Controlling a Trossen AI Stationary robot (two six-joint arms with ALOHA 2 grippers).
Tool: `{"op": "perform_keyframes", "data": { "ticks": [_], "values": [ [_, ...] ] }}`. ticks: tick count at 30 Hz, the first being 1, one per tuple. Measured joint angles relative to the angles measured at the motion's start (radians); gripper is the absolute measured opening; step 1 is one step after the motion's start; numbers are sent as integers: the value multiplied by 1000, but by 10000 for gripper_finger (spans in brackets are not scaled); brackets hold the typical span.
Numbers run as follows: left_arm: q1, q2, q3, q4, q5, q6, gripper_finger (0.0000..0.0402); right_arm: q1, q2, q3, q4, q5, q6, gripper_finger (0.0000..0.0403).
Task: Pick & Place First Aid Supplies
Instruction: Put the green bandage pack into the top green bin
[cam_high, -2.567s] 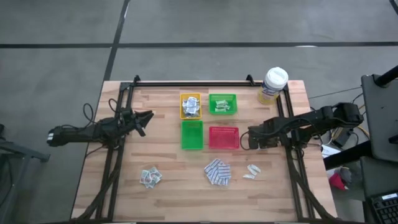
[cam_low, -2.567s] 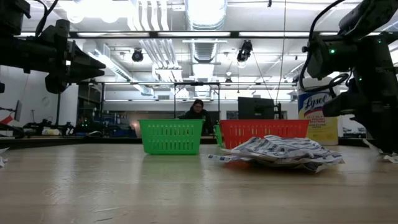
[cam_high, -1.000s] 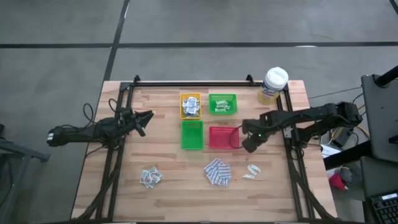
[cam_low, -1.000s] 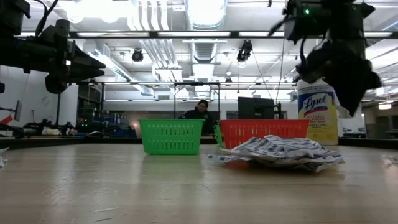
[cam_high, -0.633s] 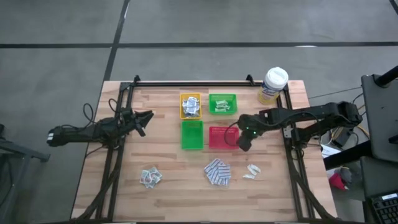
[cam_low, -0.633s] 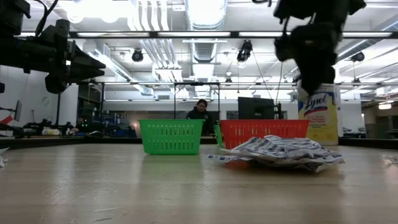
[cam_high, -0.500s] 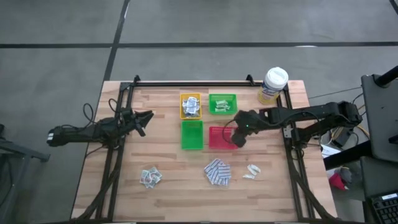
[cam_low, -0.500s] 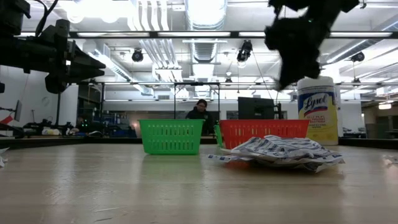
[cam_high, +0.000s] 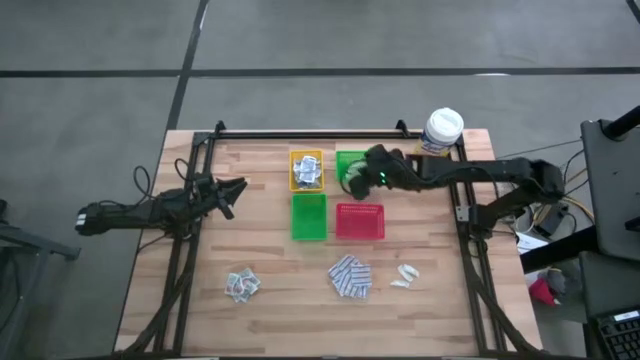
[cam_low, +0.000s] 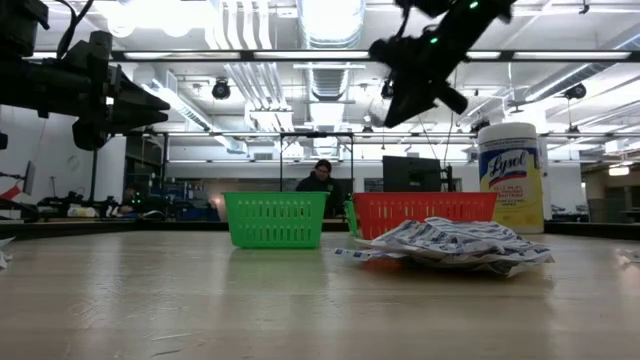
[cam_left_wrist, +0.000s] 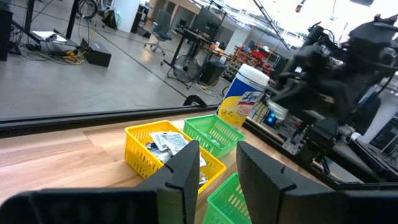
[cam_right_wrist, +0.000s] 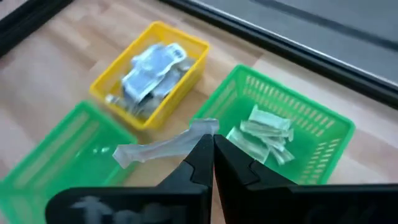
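My right gripper (cam_high: 353, 181) hovers over the far green tray (cam_high: 371, 156) and is shut on a pale green strip (cam_right_wrist: 155, 149). More pale green strips (cam_right_wrist: 264, 134) lie in that tray. The yellow tray (cam_high: 306, 170) holds white-grey sachets (cam_right_wrist: 152, 65). On the bare wood near the front lie a pile of white-grey sachets (cam_high: 241, 285), a heap of blue-and-white pads (cam_high: 350, 277) and a few pale strips (cam_high: 405, 277). My left gripper (cam_high: 238, 186) waits open at the table's left, raised above the wood (cam_low: 150, 105). My right gripper pinches the pale green strip by one end (cam_right_wrist: 204, 129) between its two fingertips (cam_right_wrist: 200, 158). It comes from above, slanting down. The strip is lifted clear and sticks out sideways from the fingers, over the trays.
A near green tray (cam_high: 309, 217) and a red tray (cam_high: 360, 221) stand just in front of the yellow and far green ones. A yellow canister with a white lid (cam_high: 440, 136) stands at the far right corner. A person (cam_low: 319, 176) sits in the room beyond.
My right gripper has risen from beside the red tray's right side and swung toward the table's far edge and left, crossing above the red tray until it hangs over the far green tray. The left arm has kept still.
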Motion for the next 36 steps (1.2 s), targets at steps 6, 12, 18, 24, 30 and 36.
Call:
{"op": "perform_keyframes", "data": {
  "ticks": [6, 12, 18, 24, 30, 36],
  "values": [
    [0, 0, 0, 0, 0, 0, 108, -87, 146, 139, -48, -66, 94, 8],
    [0, 0, 0, 0, 0, 0, 108, -159, 287, 285, -200, -142, 107, 8],
    [0, 0, 0, 0, 0, 2, 108, -235, 376, 348, -299, -204, 80, 8],
    [0, 0, 0, 0, 0, 2, 108, -291, 426, 327, -309, -309, 74, 8],
    [0, 0, 0, 0, 0, 3, 108, -306, 441, 315, -323, -314, 74, 8],
    [0, 0, 0, 0, 0, 3, 108, -308, 442, 307, -322, -300, 42, 8]
  ]
}}
